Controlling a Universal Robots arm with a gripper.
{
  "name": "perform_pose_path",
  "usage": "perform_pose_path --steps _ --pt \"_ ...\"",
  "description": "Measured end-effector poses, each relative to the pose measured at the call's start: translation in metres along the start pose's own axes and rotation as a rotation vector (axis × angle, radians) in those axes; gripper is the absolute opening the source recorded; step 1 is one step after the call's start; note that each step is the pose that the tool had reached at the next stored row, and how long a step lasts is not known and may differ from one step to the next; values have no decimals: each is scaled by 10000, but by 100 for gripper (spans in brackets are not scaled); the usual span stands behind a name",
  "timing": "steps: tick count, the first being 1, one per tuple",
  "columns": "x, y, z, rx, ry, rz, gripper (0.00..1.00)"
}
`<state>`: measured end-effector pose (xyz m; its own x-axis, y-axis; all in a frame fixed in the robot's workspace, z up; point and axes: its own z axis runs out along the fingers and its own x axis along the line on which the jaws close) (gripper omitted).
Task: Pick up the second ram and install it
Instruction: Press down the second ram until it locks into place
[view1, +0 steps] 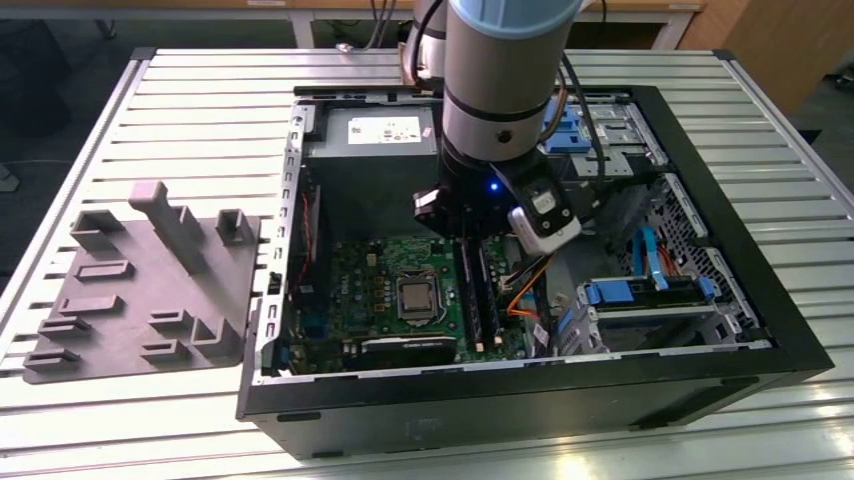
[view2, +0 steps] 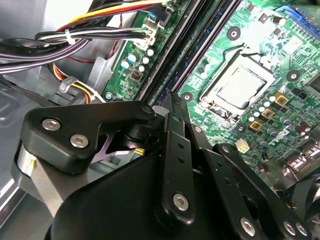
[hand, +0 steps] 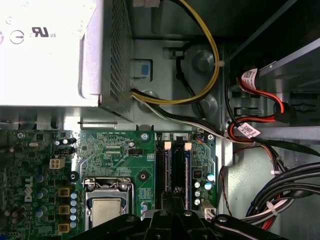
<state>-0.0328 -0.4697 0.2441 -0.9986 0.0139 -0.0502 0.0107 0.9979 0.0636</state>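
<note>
Computer case (view1: 747, 330) on the slatted table (view1: 200, 110) holds green motherboard (view1: 380, 290) | gripper (view1: 474, 240) low over memory slots (hand: 172, 160) | memory stick (view1: 478, 290) apparently upright there, partly hidden | finger state: shut, cannot tell if holding anything

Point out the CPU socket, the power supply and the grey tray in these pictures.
CPU socket (view2: 239, 87): second wrist view, on the silver lid at its middle.
Power supply (hand: 50, 50): first wrist view, on its pale top face.
Grey tray (view1: 134, 290): exterior view, on its flat middle, left of the case.
</note>
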Motion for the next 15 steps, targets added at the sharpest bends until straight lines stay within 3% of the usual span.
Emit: perform_pose_path --steps 15 --pt "-1 -44 -2 -1 0 0 11"
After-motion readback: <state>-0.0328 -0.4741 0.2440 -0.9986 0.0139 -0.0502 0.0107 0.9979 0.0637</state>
